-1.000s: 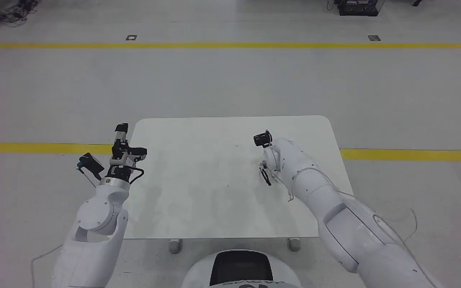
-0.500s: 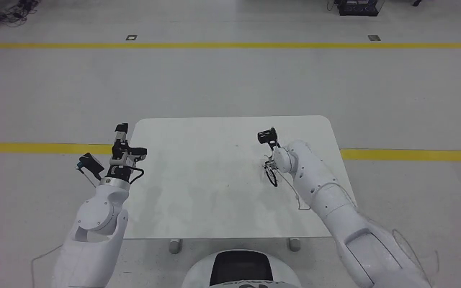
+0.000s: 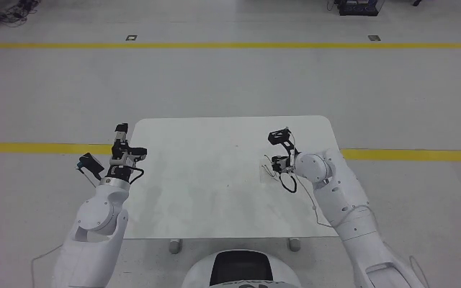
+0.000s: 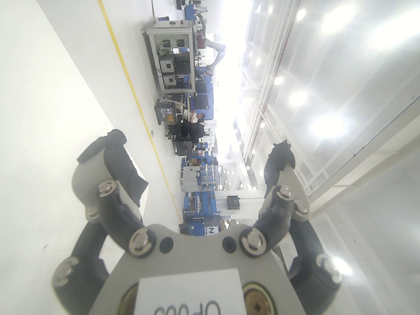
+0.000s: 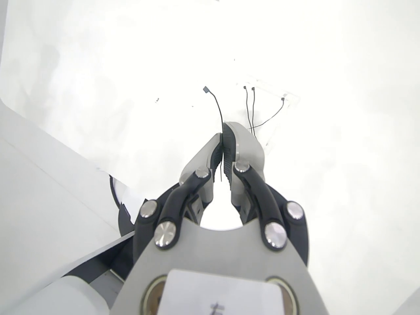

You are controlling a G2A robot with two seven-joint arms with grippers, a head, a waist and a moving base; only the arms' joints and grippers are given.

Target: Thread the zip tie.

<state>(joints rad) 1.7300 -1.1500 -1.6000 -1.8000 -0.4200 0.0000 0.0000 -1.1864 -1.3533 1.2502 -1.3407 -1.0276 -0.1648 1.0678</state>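
zip tie sits pinched in your right pincer, which is clamped tight on its strap. the head end curves out past the tips above the white desk, and the tail pokes back between the fingers. three more ties lie on the desk just beyond. your left pincer is spread wide apart, holding nothing, by the desk's left edge, well apart from the right.

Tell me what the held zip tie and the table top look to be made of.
Zip tie: thin, black and matt, probably nylon-type plastic; it bends in a smooth curve out of the shut right gripper. Table top: white, smooth and uniform with rounded corners, likely laminate or painted board; its core cannot be told.
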